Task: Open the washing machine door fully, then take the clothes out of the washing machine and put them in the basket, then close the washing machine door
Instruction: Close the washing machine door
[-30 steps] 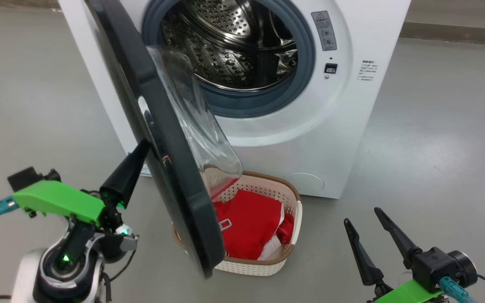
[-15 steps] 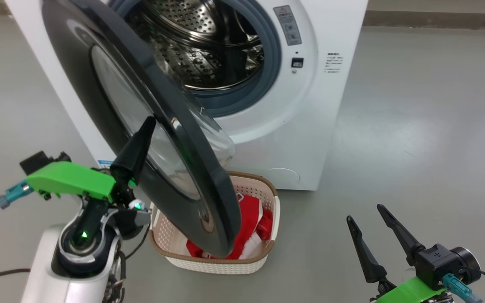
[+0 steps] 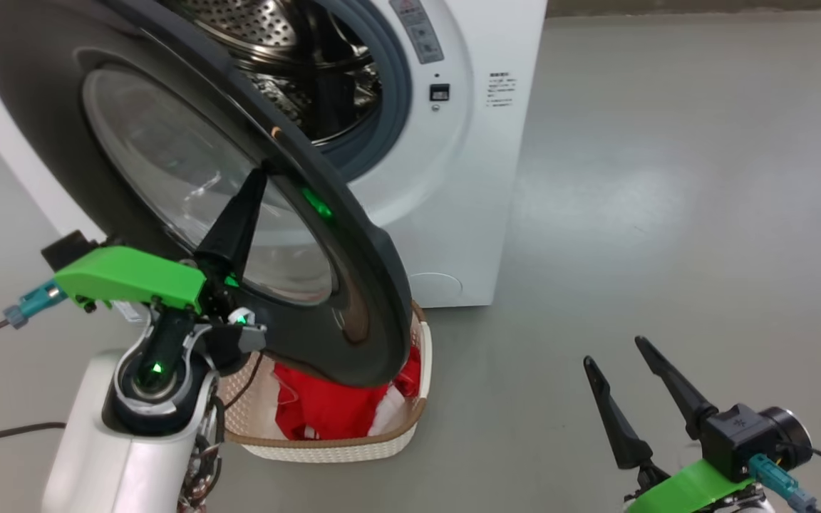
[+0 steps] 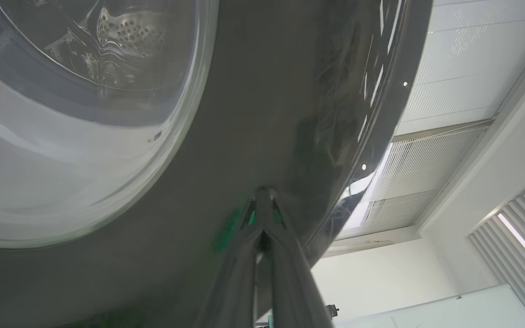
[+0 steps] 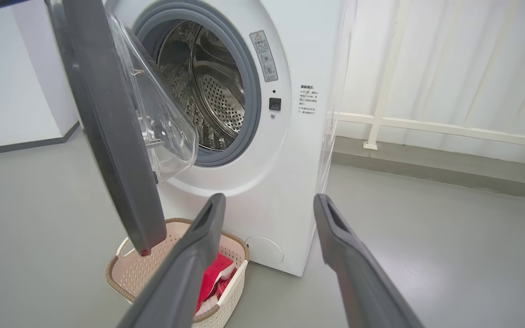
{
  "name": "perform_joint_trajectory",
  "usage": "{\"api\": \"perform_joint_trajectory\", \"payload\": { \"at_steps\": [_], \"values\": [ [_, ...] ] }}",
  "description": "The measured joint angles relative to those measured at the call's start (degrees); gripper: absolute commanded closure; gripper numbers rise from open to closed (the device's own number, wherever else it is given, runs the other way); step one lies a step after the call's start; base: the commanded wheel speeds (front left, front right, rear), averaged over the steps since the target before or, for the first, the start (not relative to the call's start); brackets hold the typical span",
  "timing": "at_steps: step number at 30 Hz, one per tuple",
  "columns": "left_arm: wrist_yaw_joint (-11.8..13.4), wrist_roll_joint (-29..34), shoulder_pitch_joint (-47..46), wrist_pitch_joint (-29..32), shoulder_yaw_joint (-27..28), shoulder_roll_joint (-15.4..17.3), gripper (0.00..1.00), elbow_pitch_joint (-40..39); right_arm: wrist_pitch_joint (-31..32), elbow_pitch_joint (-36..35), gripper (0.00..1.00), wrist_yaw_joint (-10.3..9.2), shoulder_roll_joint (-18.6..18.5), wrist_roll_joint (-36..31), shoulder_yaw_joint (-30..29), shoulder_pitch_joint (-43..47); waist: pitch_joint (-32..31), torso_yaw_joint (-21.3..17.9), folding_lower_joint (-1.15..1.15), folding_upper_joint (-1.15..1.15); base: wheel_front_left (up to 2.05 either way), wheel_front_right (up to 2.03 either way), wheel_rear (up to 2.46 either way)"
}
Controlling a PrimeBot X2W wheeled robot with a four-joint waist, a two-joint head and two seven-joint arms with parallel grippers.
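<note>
One step left: left tool (image 3: 259, 178), tips together, against washing machine door (image 3: 353, 285), w/ right tool (image 3: 613, 350) apart; needs firm push to latch.

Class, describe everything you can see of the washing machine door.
The washing machine door is a large round disc with a wide glossy black rim around a clear bulging glass window. It stands partly open, swung out from the washing machine, its lower edge hanging above the basket. The shut left gripper rests its tips against the outer rim.
</note>
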Motion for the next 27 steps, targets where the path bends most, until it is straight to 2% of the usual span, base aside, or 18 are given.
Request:
{"api": "perform_joint_trajectory", "payload": {
  "at_steps": [15, 27],
  "values": [
    [-3.8, -0.4, -6.4, -2.5, -0.1, -0.2, 1.00, 6.2, 0.0, -0.4, 0.00, 0.00, -0.6, 0.0, 0.2, -1.3, 3.4, -4.6, 0.00, 0.00, 0.00, 0.00, 0.00],
    [-5.4, -0.2, -13.9, -3.0, 1.0, -0.1, 1.00, 10.1, 0.0, -1.8, 0.00, 0.00, -1.4, 0.1, -0.9, -2.6, 7.9, -6.5, 0.00, 0.00, 0.00, 0.00, 0.00]
  ]
}}
